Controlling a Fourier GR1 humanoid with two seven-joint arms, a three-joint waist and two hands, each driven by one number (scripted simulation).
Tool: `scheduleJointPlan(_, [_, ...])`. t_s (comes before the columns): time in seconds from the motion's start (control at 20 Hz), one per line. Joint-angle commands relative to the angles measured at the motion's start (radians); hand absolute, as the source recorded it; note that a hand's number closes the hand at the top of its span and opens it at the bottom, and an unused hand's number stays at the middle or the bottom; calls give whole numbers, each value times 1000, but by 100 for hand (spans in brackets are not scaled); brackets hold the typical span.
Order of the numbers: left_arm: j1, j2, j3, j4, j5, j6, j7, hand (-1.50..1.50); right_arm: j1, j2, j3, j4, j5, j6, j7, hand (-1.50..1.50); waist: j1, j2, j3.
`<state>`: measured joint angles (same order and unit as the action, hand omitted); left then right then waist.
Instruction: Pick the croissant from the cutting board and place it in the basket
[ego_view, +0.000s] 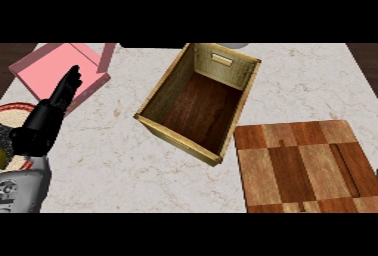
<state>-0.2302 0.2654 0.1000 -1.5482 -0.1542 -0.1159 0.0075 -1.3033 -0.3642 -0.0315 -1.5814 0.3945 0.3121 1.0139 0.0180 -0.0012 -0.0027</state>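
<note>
So where am I on this one: honestly can't tell. The croissant shows nowhere. The cutting board (303, 167) down at 4 o'clock has nothing on it, and the basket (159, 96) in the middle looks bare inside too, just its dark wood floor. My right hand isn't showing at all, so my guess is it has the croissant somewhere out of frame, but that's a guess.

My left hand (46, 120) is over at 9 o'clock, fingers straight and pointing up, holding nothing, just resting.

If the croissant is in the right hand, the next move is bringing it over the basket's open top and letting go low inside.

Stuff-wise: the board is a checker of light and dark wood blocks, flat. The basket is a tall-walled pale box with a slot handle. The counter (118, 165) is pale marble. There's a pink box (52, 70) at 10 o'clock.
</note>
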Motion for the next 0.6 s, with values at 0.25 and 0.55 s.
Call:
scheduleJointPlan(0.25, [55,-18,-16,-33,-10,1,-40,0,-117,133,44,312,37,-7,65,150,5,2,1])
scheduleJointPlan(0.55, [0,-3,8,-15,-10,6,3,0,-192,195,77,459,68,1,138,150,0,3,0])
